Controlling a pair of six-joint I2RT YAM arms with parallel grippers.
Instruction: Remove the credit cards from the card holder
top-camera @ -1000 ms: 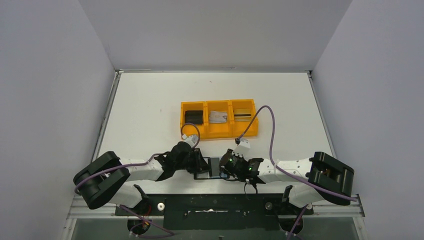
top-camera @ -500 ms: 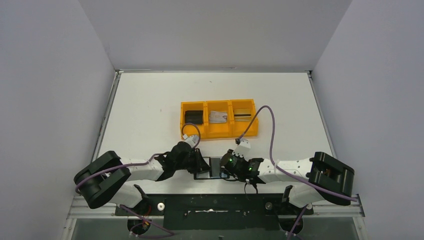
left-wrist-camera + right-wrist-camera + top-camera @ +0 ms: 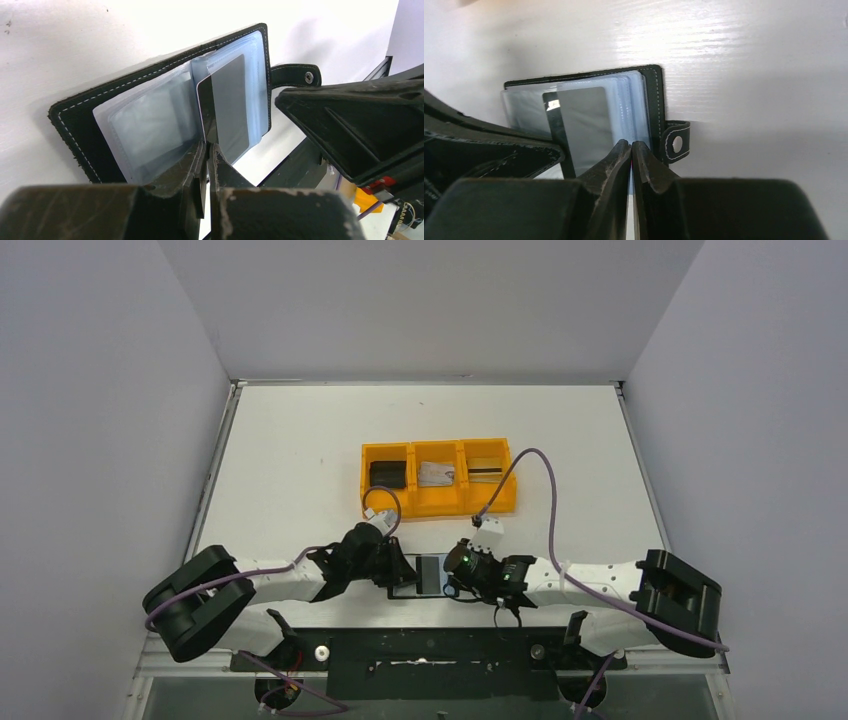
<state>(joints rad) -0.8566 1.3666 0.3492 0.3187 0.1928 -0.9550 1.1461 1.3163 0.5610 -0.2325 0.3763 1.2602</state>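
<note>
The black card holder [image 3: 430, 574] lies open at the table's near edge between both grippers. In the left wrist view its blue-grey pockets [image 3: 150, 125] face up, and a grey card with a dark stripe [image 3: 227, 110] sticks partly out of a pocket. My left gripper [image 3: 207, 146] is shut on that card's lower edge. My right gripper [image 3: 631, 144] is shut and empty just over the clear pocket leaves of the card holder [image 3: 636, 107], beside the snap tab [image 3: 676, 142]. The grey card also shows in the right wrist view [image 3: 586, 125].
The orange three-compartment tray [image 3: 440, 508] stands behind the grippers. It holds a black block [image 3: 388, 474], a silvery-grey card [image 3: 435, 474] and a gold card [image 3: 486, 471]. The table's front rail runs right below the card holder.
My right arm and its gripper have shifted slightly right, so more of the card holder shows. The left arm has barely moved.
</note>
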